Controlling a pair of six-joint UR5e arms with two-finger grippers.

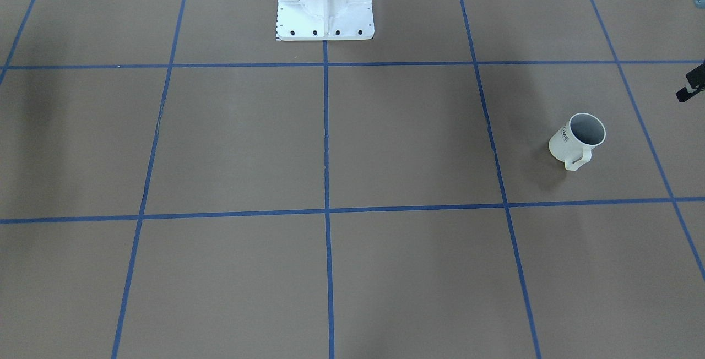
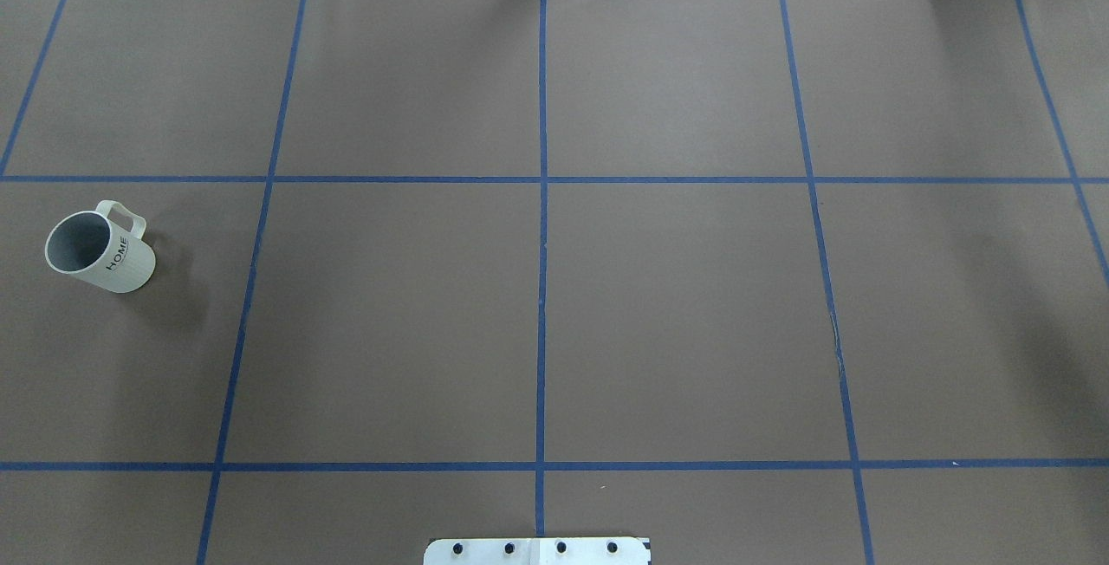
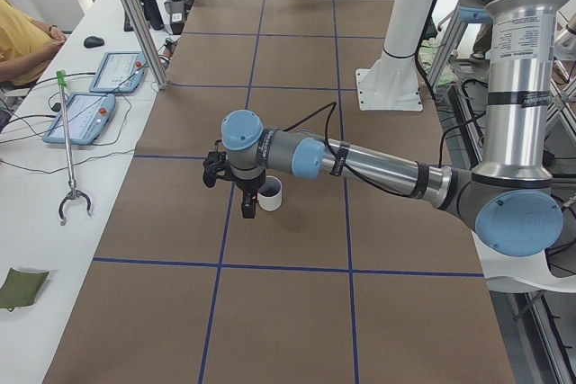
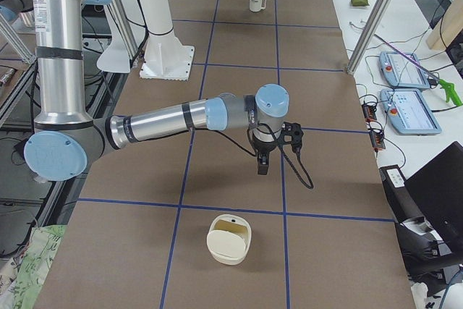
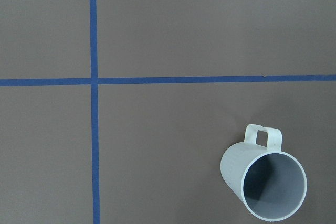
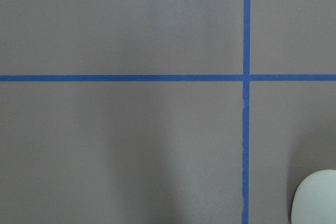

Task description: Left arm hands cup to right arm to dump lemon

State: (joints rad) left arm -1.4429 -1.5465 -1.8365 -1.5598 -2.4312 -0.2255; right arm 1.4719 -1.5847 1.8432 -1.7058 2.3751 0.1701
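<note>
The cup (image 2: 100, 251) stands upright at the bench's (image 2: 606, 331) left end near the left end effector (image 3: 248, 211), whose open-or-closed state I cannot tell; an off-centre grab could tip it over.

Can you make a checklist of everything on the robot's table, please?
Surface: brown table, blue tape grid.
Job's things: cup upright on the robot's left; lemon not seen.
Clutter: cream tub at the right end.
Grippers: left gripper near cup, not holding it; right gripper over table; open or shut, cannot tell.
Cables: cable loops at right wrist.
Surroundings: person and pendants at side desk.
</note>
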